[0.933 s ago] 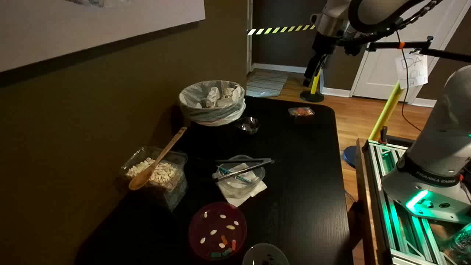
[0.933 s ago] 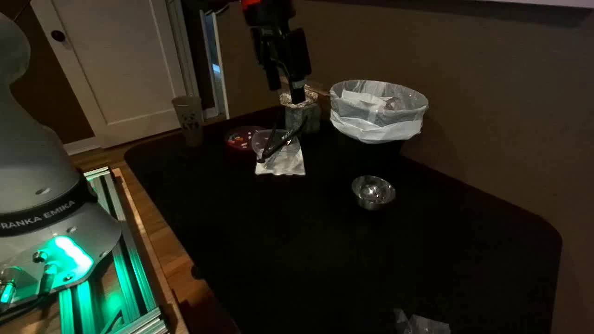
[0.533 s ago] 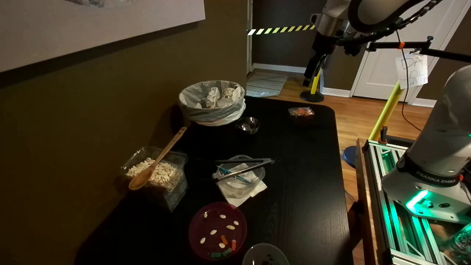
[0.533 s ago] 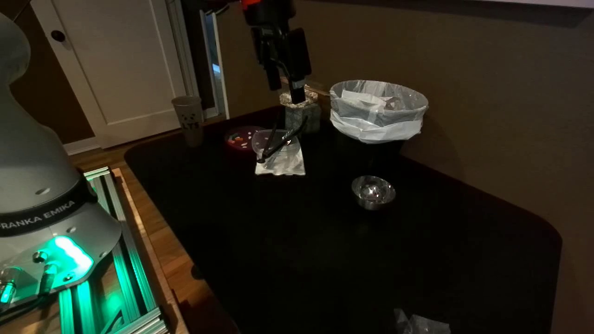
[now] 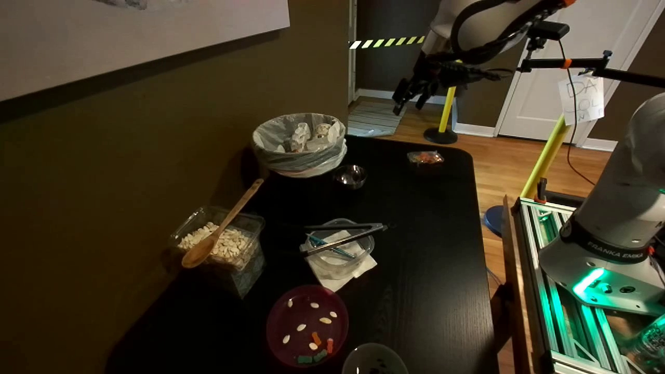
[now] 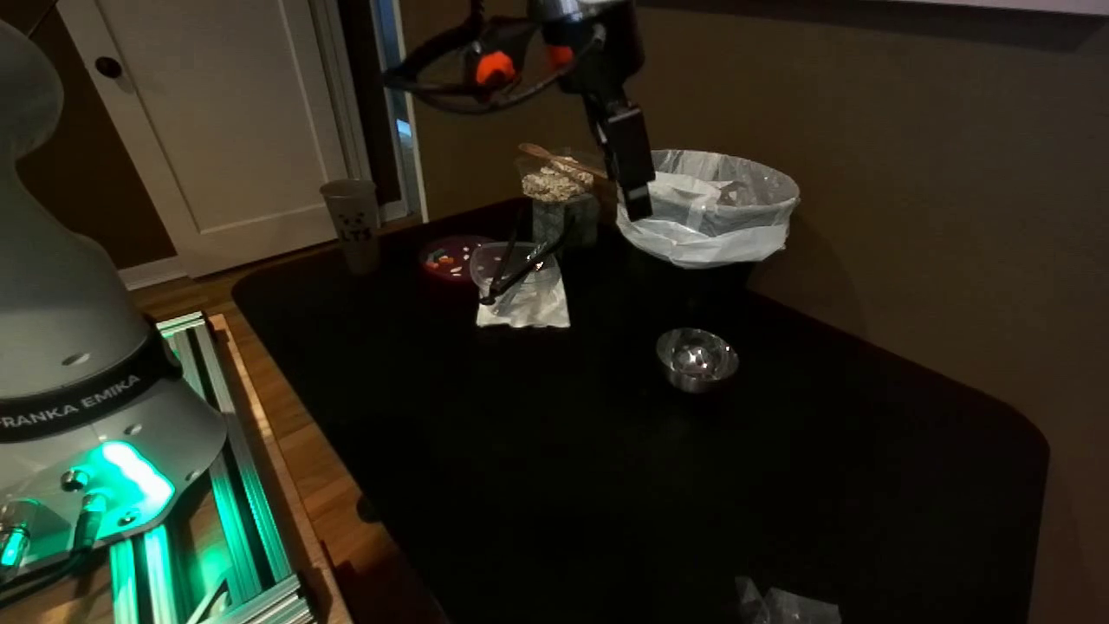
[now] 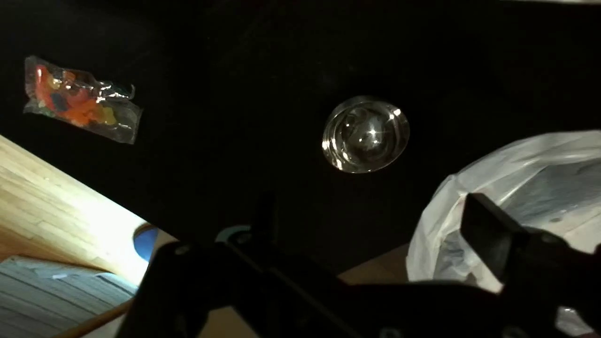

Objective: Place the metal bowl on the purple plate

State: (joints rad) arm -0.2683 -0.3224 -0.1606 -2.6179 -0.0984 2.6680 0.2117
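The metal bowl [image 5: 350, 177], small, round and shiny, stands upright on the black table beside the lined bin; it also shows in an exterior view [image 6: 697, 360] and in the wrist view [image 7: 366, 134]. The purple plate [image 5: 276, 319] lies at the near end of that exterior view with several pale seeds and gummy pieces on it; it also shows in an exterior view [image 6: 436, 274]. It is out of the wrist view. My gripper [image 5: 409, 108] is open and empty, high above the table; in the wrist view its fingers [image 7: 371, 206] are wide apart, and the bowl lies beyond them.
A bin with a white liner [image 5: 306, 165] stands by the bowl. A clear container [image 5: 337, 270] with tongs across it lies between bowl and plate. A tub with a wooden spoon [image 5: 223, 228], a candy packet [image 5: 426, 158], a cup [image 6: 351, 221] and a pale bowl [image 5: 374, 353] are around.
My gripper has swung and turned: it has moved left in an exterior view and right, towards the bin, in an exterior view. The bowl and the plate have not moved.
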